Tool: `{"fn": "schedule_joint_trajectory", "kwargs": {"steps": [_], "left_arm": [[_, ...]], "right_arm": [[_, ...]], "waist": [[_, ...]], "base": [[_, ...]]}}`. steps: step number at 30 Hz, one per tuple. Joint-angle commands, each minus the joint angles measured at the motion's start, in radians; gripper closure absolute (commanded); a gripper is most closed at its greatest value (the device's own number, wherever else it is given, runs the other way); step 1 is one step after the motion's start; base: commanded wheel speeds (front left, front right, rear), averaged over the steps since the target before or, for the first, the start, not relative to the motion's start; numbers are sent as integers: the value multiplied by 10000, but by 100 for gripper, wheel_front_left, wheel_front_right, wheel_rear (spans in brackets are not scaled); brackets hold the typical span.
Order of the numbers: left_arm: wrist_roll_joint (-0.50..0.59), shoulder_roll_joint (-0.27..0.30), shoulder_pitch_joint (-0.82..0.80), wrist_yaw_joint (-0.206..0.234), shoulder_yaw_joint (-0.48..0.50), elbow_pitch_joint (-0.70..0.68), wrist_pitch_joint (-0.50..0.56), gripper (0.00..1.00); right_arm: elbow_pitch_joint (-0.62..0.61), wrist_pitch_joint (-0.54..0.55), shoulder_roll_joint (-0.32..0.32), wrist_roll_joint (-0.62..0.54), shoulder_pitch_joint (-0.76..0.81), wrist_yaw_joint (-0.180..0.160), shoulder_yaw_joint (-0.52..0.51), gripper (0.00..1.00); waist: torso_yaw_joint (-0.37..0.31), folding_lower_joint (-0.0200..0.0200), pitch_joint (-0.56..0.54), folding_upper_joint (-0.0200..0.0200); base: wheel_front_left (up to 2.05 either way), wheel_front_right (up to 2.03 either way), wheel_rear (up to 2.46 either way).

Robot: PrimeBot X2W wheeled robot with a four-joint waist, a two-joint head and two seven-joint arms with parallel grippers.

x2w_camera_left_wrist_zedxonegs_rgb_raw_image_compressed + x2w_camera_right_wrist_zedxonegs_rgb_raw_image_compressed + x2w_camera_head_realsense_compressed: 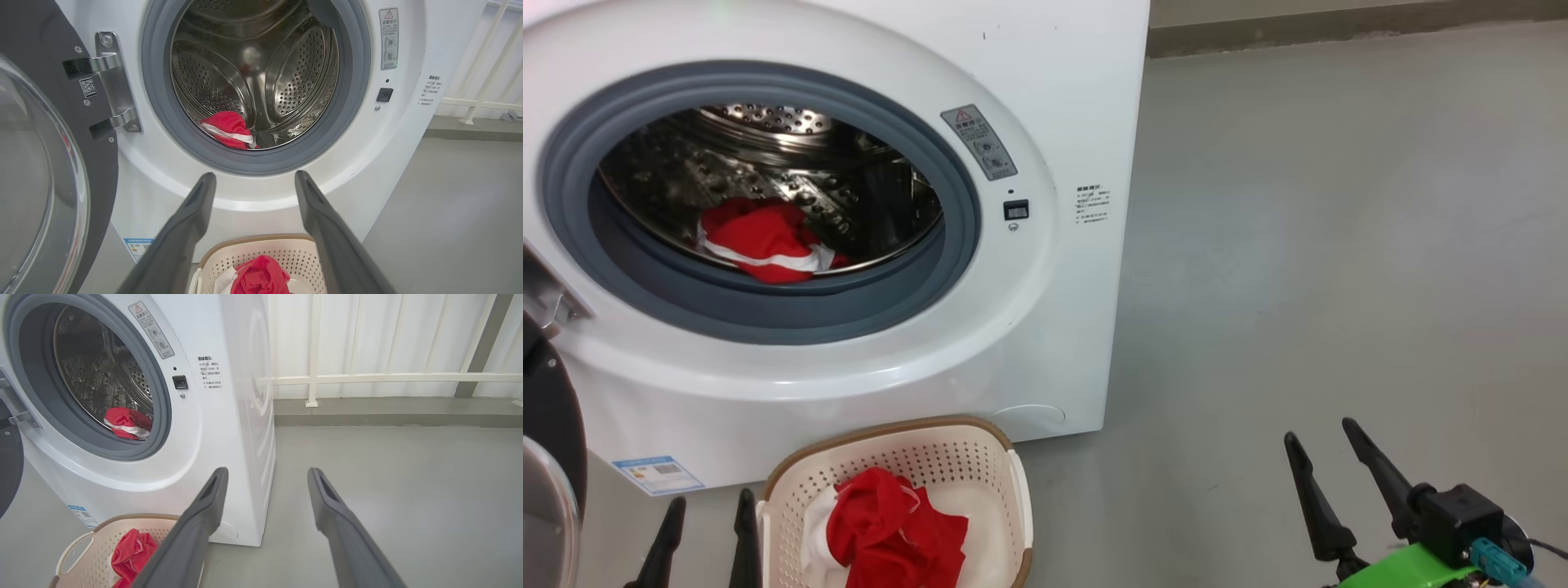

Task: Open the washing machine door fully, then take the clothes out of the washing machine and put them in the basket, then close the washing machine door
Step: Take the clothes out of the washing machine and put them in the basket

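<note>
The large round washing machine door (pixel 45 171), a black ring around clear domed glass, stands swung wide off the left side of the big white front-loading washing machine (pixel 1045 82). Before the machine's front, the left gripper (pixel 711 496) hangs spread and empty beside the small cream perforated basket (pixel 882 433), which holds one red white-trimmed garment (pixel 890 531). A second red garment (pixel 764 241) lies low in the machine's drum. Right of the machine, the right gripper (pixel 1320 430) is also spread and empty. A shallow pinch could let the cloth catch on the machine's grey gasket and fall short of the basket.
</note>
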Motion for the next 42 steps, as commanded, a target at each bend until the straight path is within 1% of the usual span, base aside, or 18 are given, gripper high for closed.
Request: {"fn": "schedule_joint_trajectory", "kwargs": {"steps": [1,9,27,34,37,42], "left_arm": [[-6,67,-5,10,385,-374,-61,0],[-42,30,353,10,443,-765,-61,0],[-238,25,323,203,215,-716,-61,0],[107,28,-397,230,-105,-101,-61,0],[303,117,-759,222,-216,169,-61,0],[694,560,-2062,200,-468,972,-61,0]], "right_arm": [[-262,-65,-203,89,77,63,130,0],[-346,-65,-233,92,259,63,-3,0],[-395,-65,-175,71,211,63,-26,0],[-443,-65,-51,17,-5,63,-7,0],[-455,-65,-6,6,-94,63,-5,0],[-506,-65,143,-39,-388,63,72,0]], "waist": [[-16,-1,-53,0],[-11,-1,-90,0],[14,-1,-14,0],[28,-1,379,0],[27,-1,533,0],[-37,-1,1074,0]], "base": [[0,0,0],[0,0,0],[0,0,0],[0,0,0],[0,0,0],[0,0,0]]}}
